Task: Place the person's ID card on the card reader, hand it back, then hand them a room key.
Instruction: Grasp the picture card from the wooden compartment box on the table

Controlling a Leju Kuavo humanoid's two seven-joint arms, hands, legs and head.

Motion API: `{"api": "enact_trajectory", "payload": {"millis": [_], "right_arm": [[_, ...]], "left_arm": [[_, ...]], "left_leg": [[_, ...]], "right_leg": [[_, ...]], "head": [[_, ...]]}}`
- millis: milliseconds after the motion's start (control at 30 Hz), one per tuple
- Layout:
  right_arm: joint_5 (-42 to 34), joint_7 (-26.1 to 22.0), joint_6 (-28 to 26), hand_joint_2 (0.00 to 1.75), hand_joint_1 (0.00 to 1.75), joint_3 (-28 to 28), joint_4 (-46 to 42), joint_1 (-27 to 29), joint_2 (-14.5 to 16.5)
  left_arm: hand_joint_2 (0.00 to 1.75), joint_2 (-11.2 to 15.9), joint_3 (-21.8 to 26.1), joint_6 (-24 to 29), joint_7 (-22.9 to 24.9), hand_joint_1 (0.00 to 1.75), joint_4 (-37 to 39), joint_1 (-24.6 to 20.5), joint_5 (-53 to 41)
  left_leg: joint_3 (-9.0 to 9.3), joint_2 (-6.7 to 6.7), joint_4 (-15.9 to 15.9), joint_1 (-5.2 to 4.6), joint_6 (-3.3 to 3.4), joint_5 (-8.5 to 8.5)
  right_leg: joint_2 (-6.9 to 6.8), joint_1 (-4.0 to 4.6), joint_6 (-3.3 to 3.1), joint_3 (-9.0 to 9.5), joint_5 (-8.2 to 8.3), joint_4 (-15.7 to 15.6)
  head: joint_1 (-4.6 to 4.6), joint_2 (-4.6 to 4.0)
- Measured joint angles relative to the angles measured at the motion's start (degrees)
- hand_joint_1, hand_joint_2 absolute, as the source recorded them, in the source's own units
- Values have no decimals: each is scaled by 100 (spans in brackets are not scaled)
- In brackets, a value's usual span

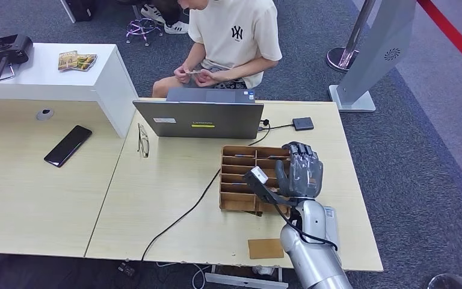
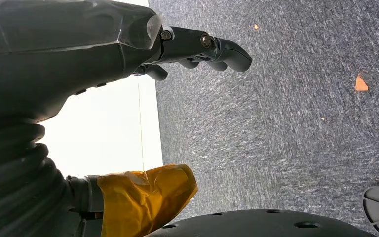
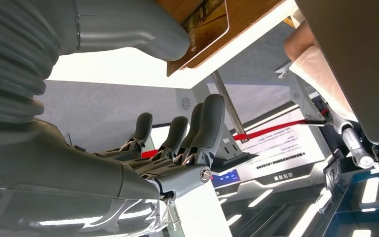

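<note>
— Right robot hand [image 1: 299, 171] is up over the wooden box [image 1: 240, 174] on the table [image 1: 174, 223], fingers apart, holding nothing.

— Where's the ID card [image 1: 194, 71]?

— Far off, in the person's hands [image 1: 192, 75]. It looks thin, stiff and light. Pinch its edge.

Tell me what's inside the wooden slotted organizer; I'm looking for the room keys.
The brown wooden slotted organizer shows rows of slots with thin cards in some on its left side. The right hand hovers over its right side, covering those slots, so no key cards can be confirmed there.
</note>
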Motion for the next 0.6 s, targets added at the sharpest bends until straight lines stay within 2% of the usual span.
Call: {"api": "enact_trajectory", "payload": {"millis": [200,500,600], "right_arm": [[0,-1,0,175,67,-17,0,-2,0],[-70,-16,0,175,75,-21,42,-40,0],[-117,-13,1,175,72,-21,109,-82,0]], "left_arm": [[175,0,0,0,0,0,0,0,0],[175,0,0,-12,0,0,0,0,-7],[175,0,0,-13,0,0,0,0,-7]], "left_leg": [[0,0,0,0,0,0],[0,0,0,0,0,0],[0,0,0,0,0,0]], "right_leg": [[0,0,0,0,0,0],[0,0,0,0,0,0],[0,0,0,0,0,0]], "head": [[0,0],[0,0],[0,0]]}}
